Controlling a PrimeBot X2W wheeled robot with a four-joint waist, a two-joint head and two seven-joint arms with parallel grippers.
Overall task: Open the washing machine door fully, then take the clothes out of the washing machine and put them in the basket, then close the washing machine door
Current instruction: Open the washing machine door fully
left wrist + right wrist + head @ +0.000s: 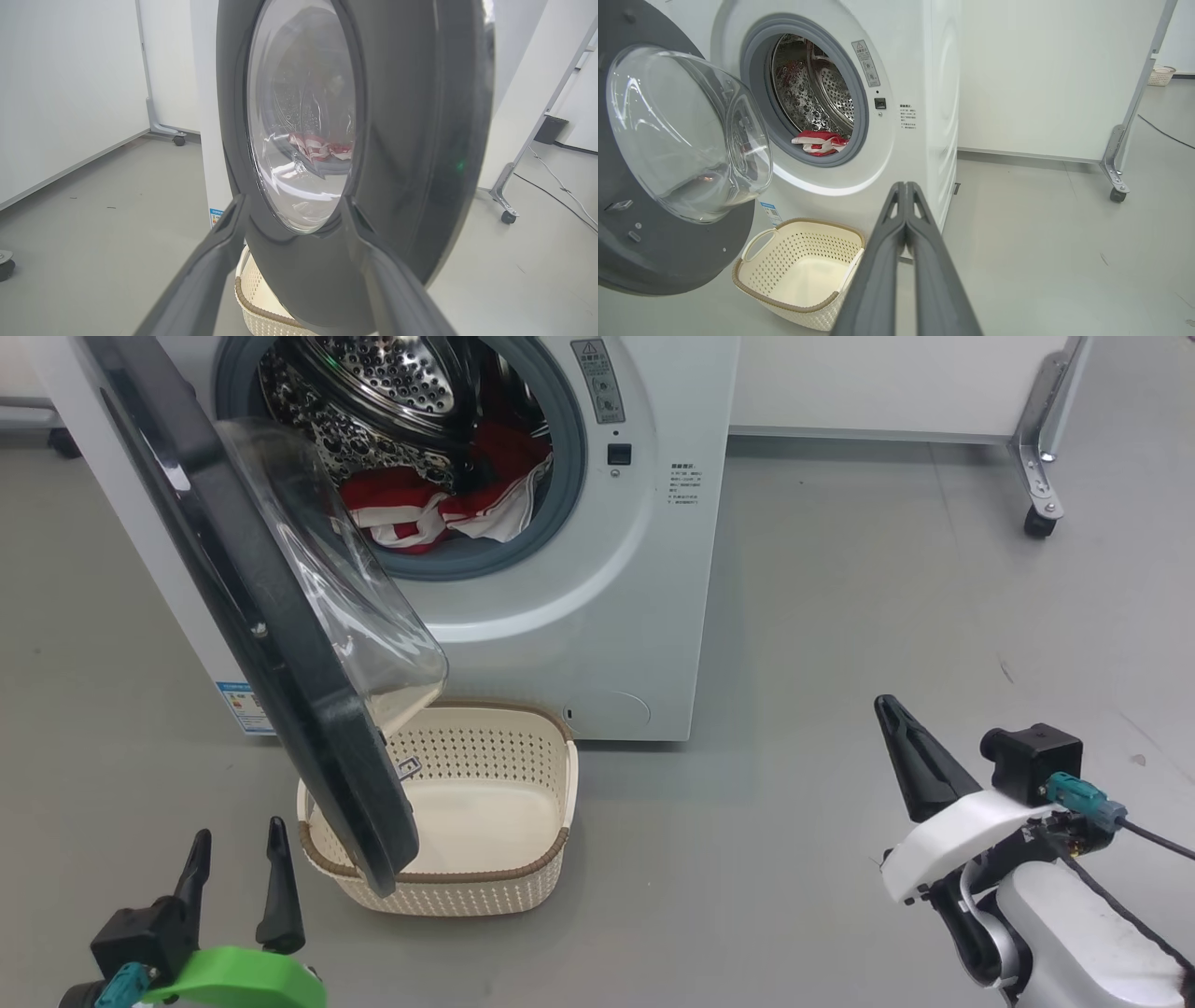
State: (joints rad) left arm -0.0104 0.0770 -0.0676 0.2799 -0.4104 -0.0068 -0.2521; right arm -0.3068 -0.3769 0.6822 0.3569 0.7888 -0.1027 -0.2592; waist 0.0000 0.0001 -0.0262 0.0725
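Front-loading washing machine (pixel 597 635) standing on the grey floor, its round opening exposed. The washing machine door (pixel 289 691), hinged at the machine's left, stands swung out toward the robot at roughly a right angle to the front panel, its clear glass bowl (pixel 364 616) facing the opening; the door's lower rim overhangs the left part of the basket. The basket (pixel 485 896), with nothing in it, sits on the floor at the foot of the machine's front, just below the opening. The clothes (pixel 420 513), red with white trim, lie heaped at the front lip of the steel drum, none yet taken out. The left end effector (pixel 238 831) hangs low at the door's outer side, fingers spread wide and holding nothing; in the left wrist view the fingers frame the lower outer face of the door, and whether they touch it cannot be told. The right end effector (pixel 892 719) is over the bare floor well to the right of the machine, fingers pressed together and carrying nothing. Judged step: the first, opening the door fully, appears unfinished, since the door partly covers the basket and crowds the approach to the drum. The next move probably calls for swinging the door further to the left, clear of the basket, before either arm reaches into the drum for the clothes.
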